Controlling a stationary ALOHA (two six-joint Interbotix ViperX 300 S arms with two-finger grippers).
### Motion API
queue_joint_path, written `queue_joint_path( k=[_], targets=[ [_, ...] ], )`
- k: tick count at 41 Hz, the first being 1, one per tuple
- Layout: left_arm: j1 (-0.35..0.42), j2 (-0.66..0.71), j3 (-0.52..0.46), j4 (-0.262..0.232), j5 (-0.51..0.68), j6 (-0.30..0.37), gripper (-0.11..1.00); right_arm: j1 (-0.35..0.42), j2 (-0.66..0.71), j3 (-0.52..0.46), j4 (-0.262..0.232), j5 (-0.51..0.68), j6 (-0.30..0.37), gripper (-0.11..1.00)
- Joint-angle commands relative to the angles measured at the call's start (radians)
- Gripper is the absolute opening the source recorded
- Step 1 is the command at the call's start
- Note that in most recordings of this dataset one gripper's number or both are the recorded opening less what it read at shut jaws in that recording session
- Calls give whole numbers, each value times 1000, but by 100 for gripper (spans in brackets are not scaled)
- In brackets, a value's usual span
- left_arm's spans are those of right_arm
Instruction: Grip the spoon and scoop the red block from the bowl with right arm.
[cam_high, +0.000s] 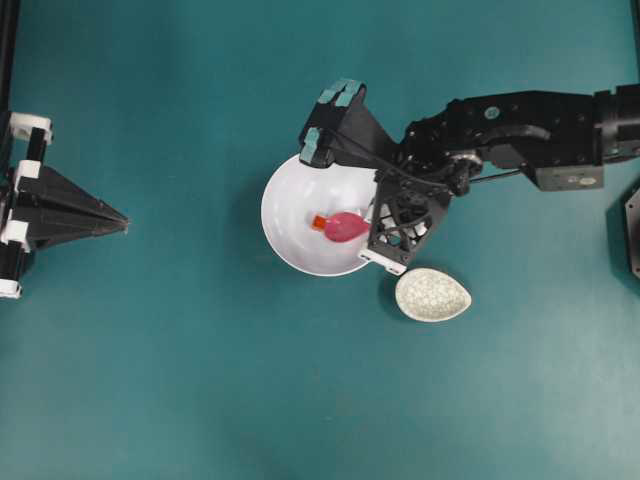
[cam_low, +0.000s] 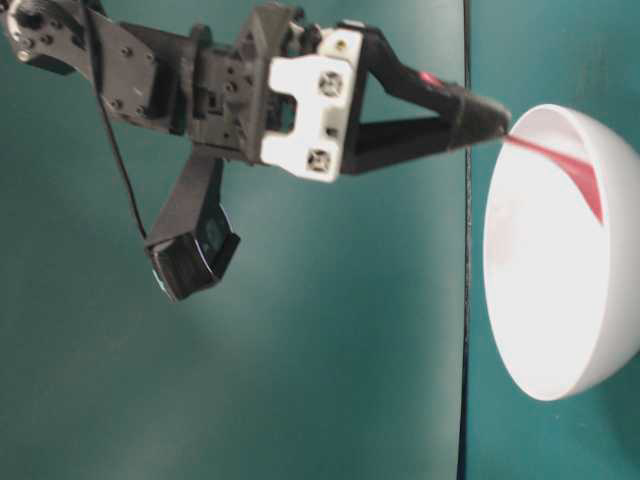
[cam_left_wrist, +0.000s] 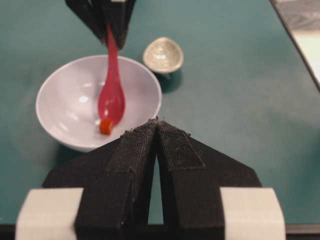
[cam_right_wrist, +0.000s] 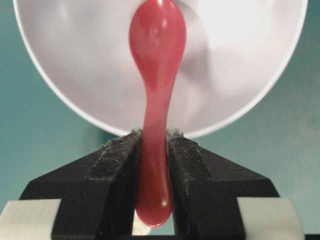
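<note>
One red block (cam_high: 319, 222) and spoon (cam_high: 345, 226) inside bowl (cam_high: 285, 195).

Overhead straight down, table-level sideways, wrist views close, all sharing bowl (cam_high: 300, 215)

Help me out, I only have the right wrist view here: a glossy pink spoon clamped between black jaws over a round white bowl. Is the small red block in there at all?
Observer: Yes. The left wrist view shows the tiny red-orange block inside the round white bowl, at the tip of the glossy pink spoon.
Operator: Is it already in the scoop?
Observer: Not clearly; overhead, the block sits just beyond the scoop's tip.
Operator: Anything near the bowl?
Observer: A small speckled beige oval dish sits beside it.
Operator: And the left gripper?
Observer: The left gripper is shut, far from the bowl.
</note>
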Motion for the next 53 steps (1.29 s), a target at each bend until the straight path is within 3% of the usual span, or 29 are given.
queue_joint_path(
  k=[1,10,30,53],
  targets=[
    [-2,8,-25,3,-11,2,0,0,-8,-25,-3,-43,2,23],
    [-2,8,-25,3,-11,2,0,-2,2,-20,-11,-150,9,23],
    [-2,8,-26,3,-32,0,0,-2,-3,6,-23,-195,18,23],
    [-2,8,-26,3,-44,-2,0,-2,-67,120,-77,-337,147,22]
  ],
)
